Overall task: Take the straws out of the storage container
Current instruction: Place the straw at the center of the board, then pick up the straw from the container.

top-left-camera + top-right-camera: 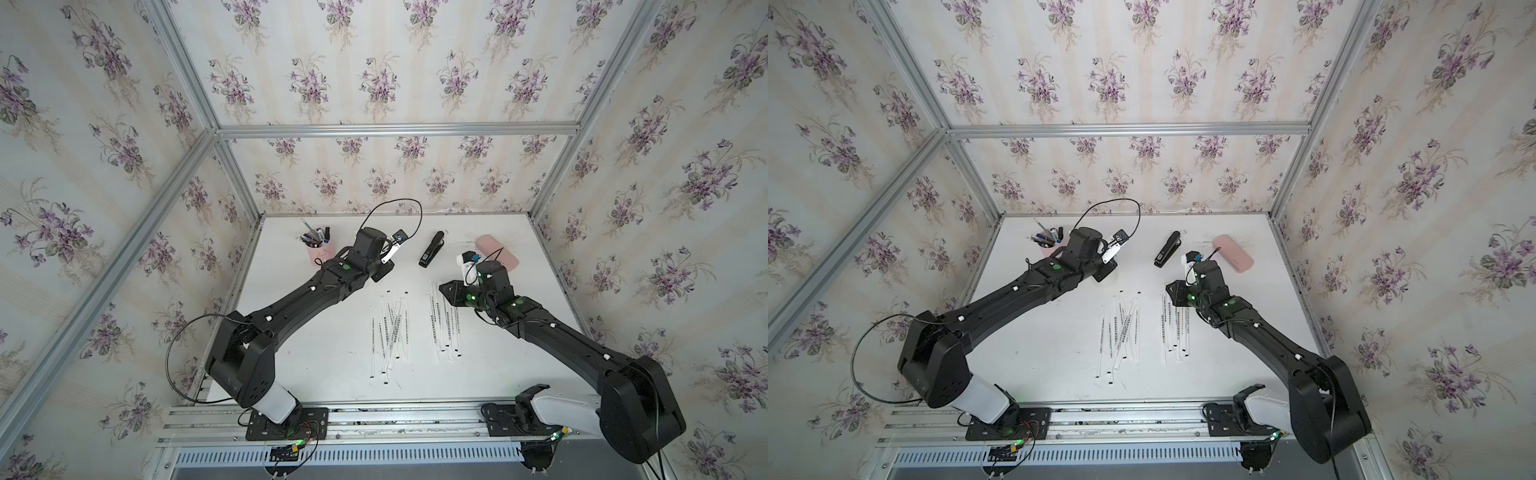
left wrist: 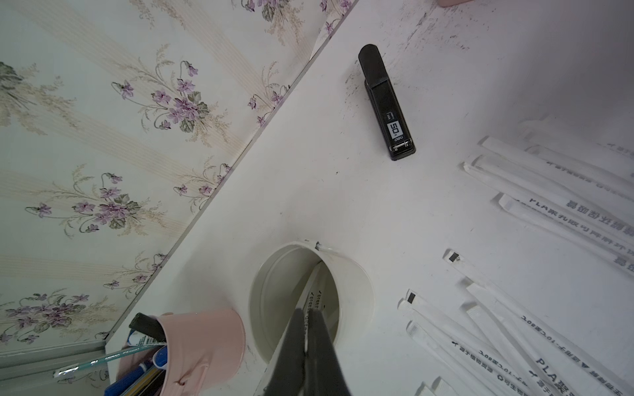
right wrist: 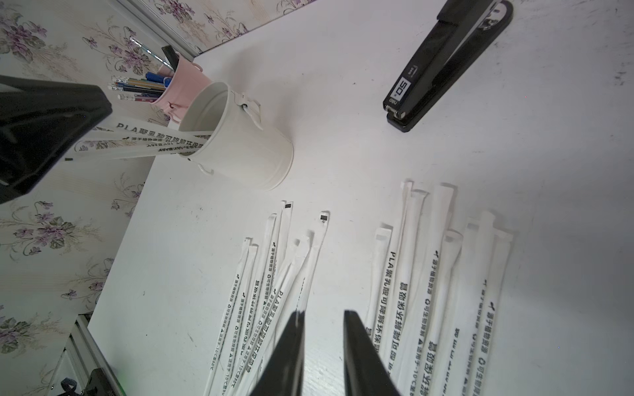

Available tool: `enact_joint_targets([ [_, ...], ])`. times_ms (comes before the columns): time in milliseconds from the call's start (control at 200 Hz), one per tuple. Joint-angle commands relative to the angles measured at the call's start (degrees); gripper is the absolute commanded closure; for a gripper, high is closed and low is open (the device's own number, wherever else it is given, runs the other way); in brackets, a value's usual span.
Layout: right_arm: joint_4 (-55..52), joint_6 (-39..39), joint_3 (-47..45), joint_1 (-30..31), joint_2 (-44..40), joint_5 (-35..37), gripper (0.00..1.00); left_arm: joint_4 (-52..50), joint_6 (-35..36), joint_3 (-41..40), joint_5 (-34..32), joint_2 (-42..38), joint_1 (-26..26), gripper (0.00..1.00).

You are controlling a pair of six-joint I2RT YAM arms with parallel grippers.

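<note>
Your left gripper [image 2: 307, 313] is clenched on the last few straws [image 3: 154, 140] in the storage container [image 3: 247, 147]. It pinches them just outside the rim where they lean out. My guess is that you grip there so the bundle slides free without the container coming up with it.

The container stands on the table [image 3: 343, 120]. The pink pen cup [image 3: 185, 85] is just beside it, so watch the pens on the way out.

The other straws lie flat in loose piles [image 1: 392, 328] near the container, on its arm-base side. They are roughly parallel, probably to keep them clear of the pull path.

Your right gripper [image 3: 324, 313] hangs over those piles, apart from the container, with its jaws parted and nothing in them. It looks parked to give the left arm room.

The stapler [image 3: 442, 68] sits well apart from the container and plays no part. The job looks nearly done, with only this bundle to lift.
</note>
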Motion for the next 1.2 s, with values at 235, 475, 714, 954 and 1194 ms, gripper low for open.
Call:
enact_joint_targets([
  [235, 1.0, 1.3, 0.2, 0.0, -0.7, -0.3, 0.76, -11.6, -5.3, 7.7, -0.2, -2.5, 0.0, 0.99],
  [475, 0.4, 1.2, 0.4, 0.0, -2.2, 0.2, 0.76, -14.0, -7.2, 11.2, 1.5, -5.1, 0.0, 1.00],
  [714, 0.2, 1.4, 1.5, 0.0, -2.5, -0.2, 0.76, -20.2, -10.7, 17.7, 3.8, -7.9, 0.0, 1.00],
  [954, 0.0, 1.4, 1.7, 0.0, -3.1, -0.3, 0.76, -31.1, -19.2, 25.2, 17.5, -10.6, 0.0, 1.00],
  [1194, 0.3, 1.1, 1.2, 0.0, -2.5, -0.7, 0.76, -47.3, -27.6, 28.6, 37.2, -2.6, 0.0, 0.97],
])
